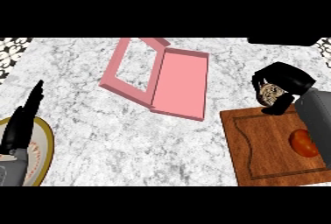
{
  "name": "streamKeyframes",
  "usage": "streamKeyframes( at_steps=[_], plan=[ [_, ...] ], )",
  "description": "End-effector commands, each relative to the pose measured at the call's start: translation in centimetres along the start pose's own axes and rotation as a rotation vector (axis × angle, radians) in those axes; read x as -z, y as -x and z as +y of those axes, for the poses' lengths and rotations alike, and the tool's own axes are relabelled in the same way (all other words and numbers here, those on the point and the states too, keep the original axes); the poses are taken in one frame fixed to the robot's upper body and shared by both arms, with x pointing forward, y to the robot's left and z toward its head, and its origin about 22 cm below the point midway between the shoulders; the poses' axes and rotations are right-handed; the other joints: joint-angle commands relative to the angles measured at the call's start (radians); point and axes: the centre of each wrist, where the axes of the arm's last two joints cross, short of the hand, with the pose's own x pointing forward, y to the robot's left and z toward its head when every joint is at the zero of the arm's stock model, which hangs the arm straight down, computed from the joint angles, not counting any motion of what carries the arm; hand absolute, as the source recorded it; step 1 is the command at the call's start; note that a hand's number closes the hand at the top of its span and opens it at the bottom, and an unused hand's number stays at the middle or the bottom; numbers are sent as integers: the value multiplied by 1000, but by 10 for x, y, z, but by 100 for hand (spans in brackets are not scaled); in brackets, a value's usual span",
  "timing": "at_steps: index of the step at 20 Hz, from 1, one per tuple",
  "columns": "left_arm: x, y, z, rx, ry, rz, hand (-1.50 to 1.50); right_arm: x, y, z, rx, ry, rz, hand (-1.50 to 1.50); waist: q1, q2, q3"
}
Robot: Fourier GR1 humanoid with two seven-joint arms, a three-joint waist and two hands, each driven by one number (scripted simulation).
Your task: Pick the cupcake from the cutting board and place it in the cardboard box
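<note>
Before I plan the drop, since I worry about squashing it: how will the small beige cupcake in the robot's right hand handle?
The small beige cupcake looks light, lifted by the black right hand alone. Probably soft and crushable, since the fingers wrap it closely. Its round shape might tip or roll in the shallow pink box.

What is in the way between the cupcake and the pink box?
Nothing visible. The right hand is curled round the cupcake above the cutting board's far edge. Only bare counter lies between it and the open box to its left.
</note>
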Motion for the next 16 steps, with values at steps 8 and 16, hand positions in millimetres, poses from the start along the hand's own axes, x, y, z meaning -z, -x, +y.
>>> streamKeyframes(
  at_steps=[8,16],
  plan=[
    [11,-7,-5,5,-8,-3,0,5,15,-93,-52,378,-155,150,0,2,1],
    [4,6,1,11,-22,10,0,24,-3,-134,10,427,-406,150,-21,-9,-1]
  ],
)
